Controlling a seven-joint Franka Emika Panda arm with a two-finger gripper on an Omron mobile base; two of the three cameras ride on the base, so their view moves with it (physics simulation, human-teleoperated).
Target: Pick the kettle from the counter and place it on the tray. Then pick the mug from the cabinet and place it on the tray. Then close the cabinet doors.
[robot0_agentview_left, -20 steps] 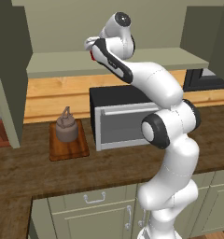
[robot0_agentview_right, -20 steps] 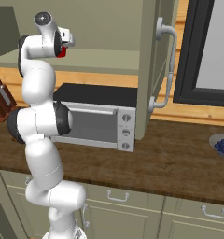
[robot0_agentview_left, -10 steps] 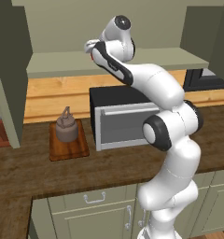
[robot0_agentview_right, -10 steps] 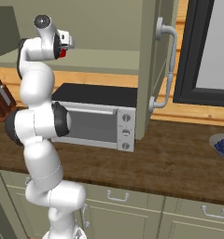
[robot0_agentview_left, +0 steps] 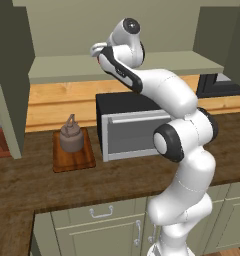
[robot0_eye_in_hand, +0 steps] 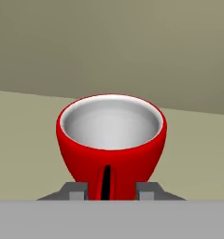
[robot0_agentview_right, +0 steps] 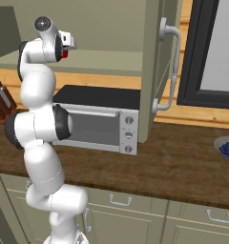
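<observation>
A: Where's the mug (robot0_eye_in_hand: 111,140) right now?

B: Upright on the cabinet's pale green inner shelf (robot0_agentview_left: 67,67), right in front of the hand camera. It's a glossy red bowl shape, white inside, narrowing toward its base, with a dark vertical slot showing low on the near side

A: And the pincer (robot0_eye_in_hand: 111,191)?

B: Its two grey fingertips (robot0_eye_in_hand: 75,190) sit just beside the mug's lower body, one on each side. They look close to the red wall, but I can't tell whether they're pressing on it or merely flanking it (the foot of the mug is hidden at the bottom of the view)

A: So which step is this?

B: I'd judge the second one, the mug pick. The kettle (robot0_agentview_left: 71,136), squat brownish-grey metal with an arched handle, already stands on the tray (robot0_agentview_left: 73,157), a flat reddish-brown wooden board on the dark wood-grain counter (robot0_agentview_left: 52,185)

A: Next move?

B: Probably a firm squeeze on that smooth curved wall, then a lift clear of the shelf and a carry down to the bare part of the tray beside the kettle. The right cabinet door (robot0_agentview_right: 154,71), sage green with a silver bar handle (robot0_agentview_right: 170,66), stands open, so closing comes last
</observation>
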